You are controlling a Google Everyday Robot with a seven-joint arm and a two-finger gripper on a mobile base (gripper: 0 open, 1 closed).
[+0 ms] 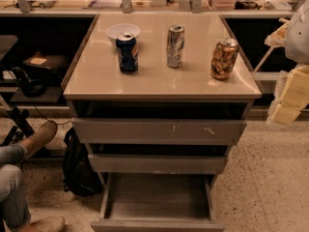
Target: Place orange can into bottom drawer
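In the camera view, the orange can [224, 58] stands upright near the right edge of the surface [159, 83], apart from the silver-grey can [175, 46] and the dark blue can [127, 52], so it looks free to grasp. The bottom drawer [157, 199] is pulled well out, ready to receive it. The hand [292, 93] hangs at the right, beside the surface and apart from the can; it is open.

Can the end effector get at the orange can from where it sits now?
Probably yes. The end effector hangs at the picture's right edge, beside the cabinet, and the orange can stands nearest that side with nothing between them; the silver can is farther left.
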